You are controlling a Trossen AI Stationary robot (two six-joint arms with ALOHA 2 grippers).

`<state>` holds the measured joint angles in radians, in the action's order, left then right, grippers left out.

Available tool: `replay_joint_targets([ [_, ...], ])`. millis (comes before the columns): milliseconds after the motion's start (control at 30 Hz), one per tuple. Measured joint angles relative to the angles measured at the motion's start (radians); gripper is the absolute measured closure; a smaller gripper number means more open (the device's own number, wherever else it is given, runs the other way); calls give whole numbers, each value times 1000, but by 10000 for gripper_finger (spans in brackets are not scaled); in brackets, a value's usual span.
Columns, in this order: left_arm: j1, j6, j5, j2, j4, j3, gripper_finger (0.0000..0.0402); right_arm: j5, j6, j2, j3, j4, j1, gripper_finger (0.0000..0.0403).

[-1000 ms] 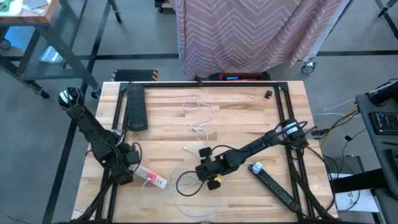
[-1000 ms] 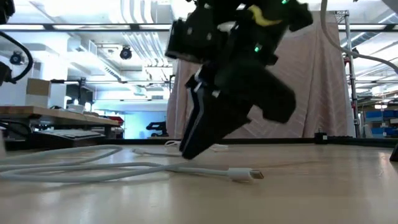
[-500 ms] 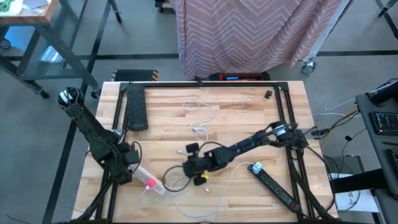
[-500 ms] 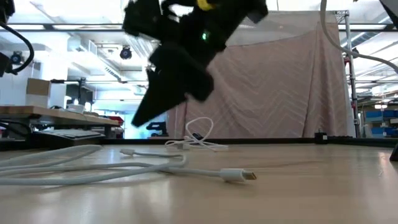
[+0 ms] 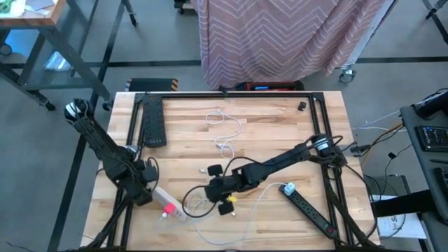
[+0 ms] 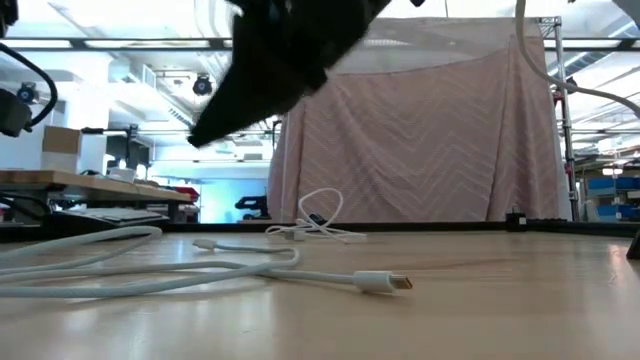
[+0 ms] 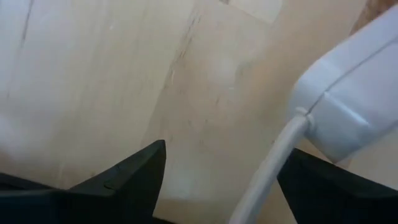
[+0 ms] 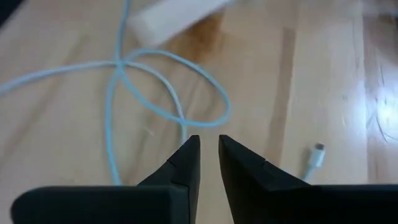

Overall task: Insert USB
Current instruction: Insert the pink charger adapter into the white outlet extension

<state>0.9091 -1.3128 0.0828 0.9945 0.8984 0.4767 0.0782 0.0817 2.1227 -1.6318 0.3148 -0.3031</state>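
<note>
1. No writing, brand or label can be read anywhere, not on the white power strip [image 5: 170, 204] with its pink end, nor on the two black strips [image 5: 153, 120] and [image 5: 313, 211]
2. The right gripper [image 5: 210, 190] sits out over the middle of the table [image 5: 273, 126]; in its wrist view the fingers [image 8: 186, 163] stand nearly pinched together with a thin gap, and the white cable [image 8: 163, 93] runs up to that gap, but whether it is actually gripped is hard to make out
3. The USB plug [image 6: 384, 282] lies flat on the wood in the low view, at the end of the white cable [image 6: 150, 270], free of any finger
4. The left gripper [image 5: 143, 192] is low at the near left, fingers [image 7: 134, 174] spread wide apart with the white strip's end [image 7: 348, 112] and its cord just beyond them, touching nothing that shows
5. In the low view the right arm [image 6: 280, 60] is cut off by the top edge, only a dark blur
6. A second coiled white cable [image 5: 225, 129] lies farther back; no containers on the table
</note>
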Motion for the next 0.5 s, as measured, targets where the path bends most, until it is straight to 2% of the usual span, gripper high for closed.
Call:
replay_joint_targets([
  [367,-62,-1,-46,-1,-1,-2,128,-1,-38,87,0,-433,-44,314],
  [500,-63,-2,-47,-1,-1,-2,129,-3,-135,133,1,-556,-53,289],
])
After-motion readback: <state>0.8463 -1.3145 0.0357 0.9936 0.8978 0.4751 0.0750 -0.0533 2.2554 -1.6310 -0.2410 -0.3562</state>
